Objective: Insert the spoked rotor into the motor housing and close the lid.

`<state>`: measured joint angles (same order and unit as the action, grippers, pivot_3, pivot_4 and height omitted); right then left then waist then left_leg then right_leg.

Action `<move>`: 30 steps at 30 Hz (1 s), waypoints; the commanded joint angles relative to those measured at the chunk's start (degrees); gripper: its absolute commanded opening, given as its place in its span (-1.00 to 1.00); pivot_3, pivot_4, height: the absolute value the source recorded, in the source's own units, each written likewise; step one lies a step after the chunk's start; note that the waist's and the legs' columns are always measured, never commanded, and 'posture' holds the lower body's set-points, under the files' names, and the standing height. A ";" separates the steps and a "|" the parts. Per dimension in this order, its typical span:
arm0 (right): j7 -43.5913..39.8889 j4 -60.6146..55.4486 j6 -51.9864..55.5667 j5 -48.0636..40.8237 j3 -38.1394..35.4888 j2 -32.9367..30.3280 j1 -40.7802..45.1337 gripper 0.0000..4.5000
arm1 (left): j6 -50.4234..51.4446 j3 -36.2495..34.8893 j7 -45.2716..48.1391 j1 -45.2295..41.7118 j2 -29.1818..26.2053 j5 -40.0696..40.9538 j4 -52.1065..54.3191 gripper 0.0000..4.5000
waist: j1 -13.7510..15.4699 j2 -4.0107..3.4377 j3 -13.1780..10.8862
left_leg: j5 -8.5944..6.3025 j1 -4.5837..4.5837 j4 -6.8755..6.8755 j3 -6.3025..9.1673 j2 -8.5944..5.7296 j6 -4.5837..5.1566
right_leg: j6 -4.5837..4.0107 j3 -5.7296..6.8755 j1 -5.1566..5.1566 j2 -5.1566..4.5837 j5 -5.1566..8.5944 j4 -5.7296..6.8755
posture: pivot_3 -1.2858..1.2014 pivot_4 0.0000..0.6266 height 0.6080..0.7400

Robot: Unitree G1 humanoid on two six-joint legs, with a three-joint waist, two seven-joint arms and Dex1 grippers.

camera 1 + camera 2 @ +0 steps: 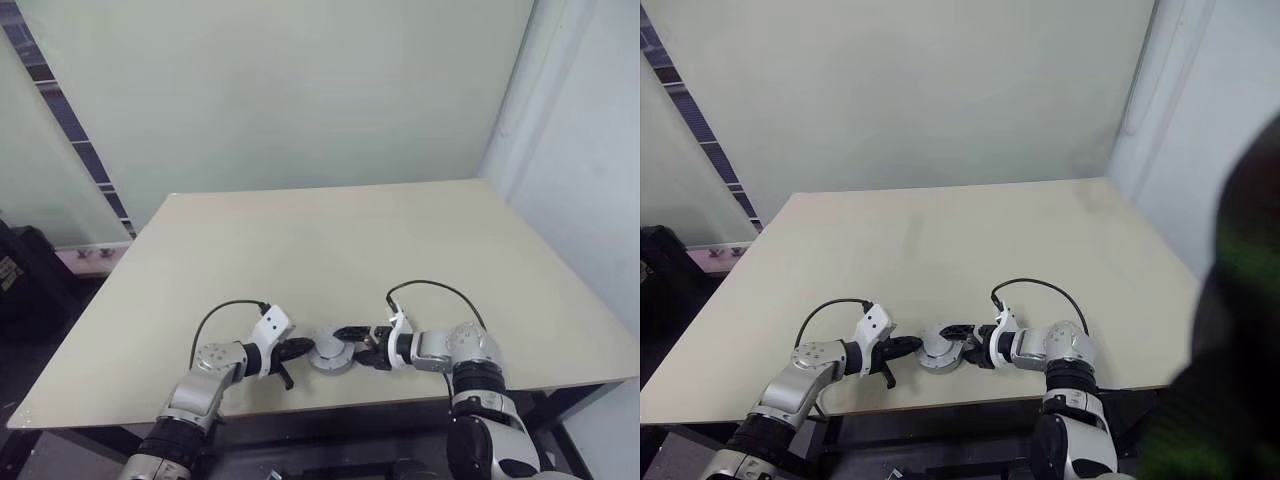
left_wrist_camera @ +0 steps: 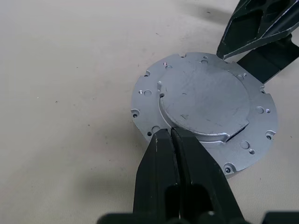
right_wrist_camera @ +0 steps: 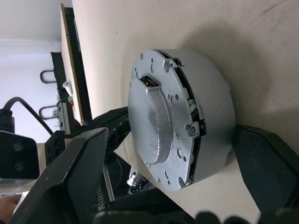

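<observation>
Lid (image 2: 205,100) between claws (on housing (image 3: 212,116)).

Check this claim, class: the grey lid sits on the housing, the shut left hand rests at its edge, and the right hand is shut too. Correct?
Not quite. The right hand is open, its fingers standing either side of the housing, as the right wrist view shows. The lid and the shut left hand are as stated.

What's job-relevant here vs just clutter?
Job:
- lid, sitting on top of the motor housing
- left gripper, shut, tips at the lid's rim
- right gripper, open, fingers either side of the housing

Lying about:
- nothing loose; just the table, the wall behind and dark gear at the table's left edge
</observation>
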<state>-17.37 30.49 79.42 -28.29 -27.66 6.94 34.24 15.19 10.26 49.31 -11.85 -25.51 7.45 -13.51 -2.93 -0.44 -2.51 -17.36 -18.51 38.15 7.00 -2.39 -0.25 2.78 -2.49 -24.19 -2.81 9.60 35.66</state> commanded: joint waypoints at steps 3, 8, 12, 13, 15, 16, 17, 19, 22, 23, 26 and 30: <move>0.69 0.40 -0.85 -2.91 -1.24 1.70 0.69 0.72 | 0.53 1.45 0.81 -0.03 0.28 -0.57 0.80 -1.00 | -0.01 0.00 0.00 | 0.00 0.00 0.00 0.00 0.02 0.00 | 0.00 0.00 0.00 0.01 0.00 0.01 | 0.03 -1.00 1.00; 1.48 0.95 -1.27 -3.41 -1.85 2.03 0.66 -0.01 | 0.56 1.37 0.68 -0.17 0.26 -0.52 0.74 -1.00 | -0.16 0.00 0.01 | 0.00 -0.02 -0.02 -0.01 0.02 0.00 | 0.00 -0.01 -0.05 0.02 0.00 0.01 | 0.03 -1.00 1.00; 2.04 0.72 -1.18 -4.18 -1.59 2.22 -0.02 -0.43 | 0.66 1.03 0.53 -0.15 0.47 -0.42 0.85 -1.00 | -0.32 -0.04 0.02 | 0.00 0.01 -0.03 -0.03 0.06 0.00 | 0.00 0.00 -0.05 0.03 0.00 0.04 | 0.03 -1.00 1.00; 2.13 0.72 -1.24 -4.31 -1.43 2.18 -0.17 -0.45 | 0.80 0.88 0.45 -0.15 0.62 -0.34 0.86 -1.00 | -0.32 -0.04 0.02 | 0.00 0.02 -0.03 -0.03 0.07 0.00 | 0.00 0.00 -0.04 0.04 0.00 0.03 | 0.03 -1.00 1.00; 2.31 0.69 -1.32 -4.41 -1.18 2.10 -0.40 -0.45 | 1.44 0.45 0.05 -0.06 0.99 -0.13 1.05 -1.00 | -0.37 -0.05 0.02 | 0.00 0.01 -0.03 -0.04 0.07 0.00 | 0.00 0.00 -0.05 0.04 0.00 0.03 | 0.03 -1.00 1.00; 2.37 0.67 -1.34 -4.43 -1.09 2.05 -0.47 -0.45 | 1.96 0.23 -0.47 0.00 1.16 -0.21 1.19 -1.00 | -0.38 -0.05 0.03 | 0.00 0.01 -0.03 -0.04 0.07 0.00 | 0.00 0.00 -0.05 0.04 0.00 0.03 | 0.03 -1.00 1.00; 2.44 0.59 -1.34 -4.46 -1.01 2.02 -0.54 -0.45 | 2.33 -0.02 -1.08 0.10 1.30 -0.38 1.37 -1.00 | -0.40 -0.05 0.03 | 0.00 0.01 -0.03 -0.04 0.07 0.00 | 0.00 0.00 -0.05 0.04 0.00 0.03 | 0.03 -1.00 1.00; 2.52 0.51 -1.40 -4.47 -0.85 1.90 -0.61 -0.45 | 3.03 -0.39 -2.19 0.08 1.51 -0.87 1.34 -1.00 | -0.43 -0.05 0.03 | 0.00 0.02 -0.03 -0.04 0.07 0.00 | 0.00 0.00 -0.05 0.04 0.00 0.03 | 0.03 -1.00 1.00; 2.58 0.28 -1.57 -4.27 -0.41 1.67 -0.71 -0.45 | 4.85 -1.01 -2.13 -0.05 1.52 -0.22 1.79 -1.00 | -0.71 -0.06 0.03 | 0.00 0.01 -0.03 -0.03 0.07 0.00 | 0.00 0.01 -0.05 0.04 0.00 0.04 | 0.03 -1.00 1.00; 2.61 0.22 -1.62 -4.25 -0.28 1.62 -0.76 -0.45 | 5.84 -1.26 -2.13 -0.15 1.47 0.08 2.08 -1.00 | -0.88 -0.06 0.03 | 0.00 0.01 -0.03 -0.03 0.08 0.00 | 0.00 0.01 -0.05 0.05 0.00 0.04 | 0.03 -1.00 1.00; 2.67 0.14 -1.74 -4.26 0.07 1.47 -0.87 -0.45 | 7.01 -3.56 -2.69 -0.41 1.87 1.83 2.92 -0.73 | -1.34 -0.08 0.03 | 0.00 0.01 -0.03 -0.03 0.06 0.00 | 0.00 0.00 -0.04 0.04 0.00 0.03 | 0.03 -1.00 1.00; 2.78 -0.15 -1.73 -4.57 0.51 1.36 -1.10 -0.45 | 10.55 -9.58 -3.31 -1.00 1.72 6.21 4.08 -0.15 | -1.40 -0.07 0.03 | 0.00 -0.04 -0.09 -0.02 0.06 0.00 | 0.01 0.00 -0.11 0.04 0.00 -0.01 | 0.03 -1.00 1.00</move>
<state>-15.66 30.70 77.30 -32.71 -28.96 7.65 33.15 24.61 3.14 45.55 -11.73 -24.25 10.01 -12.85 -4.32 -0.52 -2.49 -17.37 -18.57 38.03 6.99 -2.32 -0.25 2.79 -2.49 -24.34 -2.77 9.61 35.64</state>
